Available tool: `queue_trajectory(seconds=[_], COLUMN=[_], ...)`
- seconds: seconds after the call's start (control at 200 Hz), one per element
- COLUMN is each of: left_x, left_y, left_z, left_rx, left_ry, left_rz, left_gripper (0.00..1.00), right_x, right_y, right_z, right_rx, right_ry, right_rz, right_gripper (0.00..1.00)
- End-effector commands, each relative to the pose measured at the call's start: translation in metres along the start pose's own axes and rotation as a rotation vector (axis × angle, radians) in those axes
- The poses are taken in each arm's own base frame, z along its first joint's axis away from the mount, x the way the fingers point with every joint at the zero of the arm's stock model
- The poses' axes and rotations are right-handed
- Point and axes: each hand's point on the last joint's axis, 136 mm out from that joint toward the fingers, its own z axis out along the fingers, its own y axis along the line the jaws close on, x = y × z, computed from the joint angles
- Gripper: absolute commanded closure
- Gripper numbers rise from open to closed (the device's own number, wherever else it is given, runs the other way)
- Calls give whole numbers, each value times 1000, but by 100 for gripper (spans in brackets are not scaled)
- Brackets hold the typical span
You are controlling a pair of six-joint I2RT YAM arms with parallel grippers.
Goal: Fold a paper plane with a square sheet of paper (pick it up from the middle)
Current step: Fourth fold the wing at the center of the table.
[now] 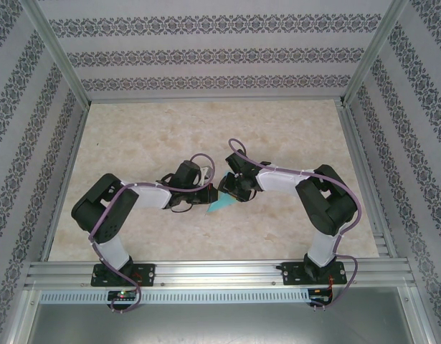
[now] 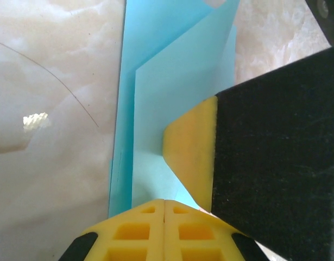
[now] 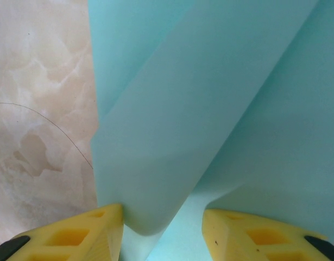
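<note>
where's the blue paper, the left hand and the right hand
folded paper sheet [image 3: 210, 109], right wrist view, on its broad middle flap
left hand [image 2: 164, 209], left wrist view, seam where its yellow fingertips meet
right hand [image 3: 162, 225], right wrist view, gap midway between its yellow fingertips

Light was bright, even and diffuse, leaving faint shadows on the table. A small glare patch marked it in the left wrist view; close foregrounds were soft.
</note>
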Motion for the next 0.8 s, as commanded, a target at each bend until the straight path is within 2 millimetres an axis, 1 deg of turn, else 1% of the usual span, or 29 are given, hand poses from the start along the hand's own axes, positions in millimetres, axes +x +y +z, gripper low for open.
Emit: queue_trajectory(seconds=[0.0,0.185,0.395,0.55,0.679,0.799], left_x=[-1,2,5,7,8,7], left_y=[0,7,14,18,17,17], left_z=[5,8,7,8,8,8], left_rx=[-14,-41,-75,-88,-85,-84], left_ry=[6,27,35,40,44,44], left_rz=[3,-14,-27,-34,-35,-33], left_gripper=[95,95,96,96,96,96], right_x=[33,32,27,24,23,26], right_y=[-90,-88,-79,-73,-78,-85], right_z=[34,31,27,23,23,25], right_rx=[299,288,231,192,210,245], right_ry=[96,86,62,44,52,66], right_rz=[34,33,33,23,31,35], right_gripper=[54,55,56,62,67,67])
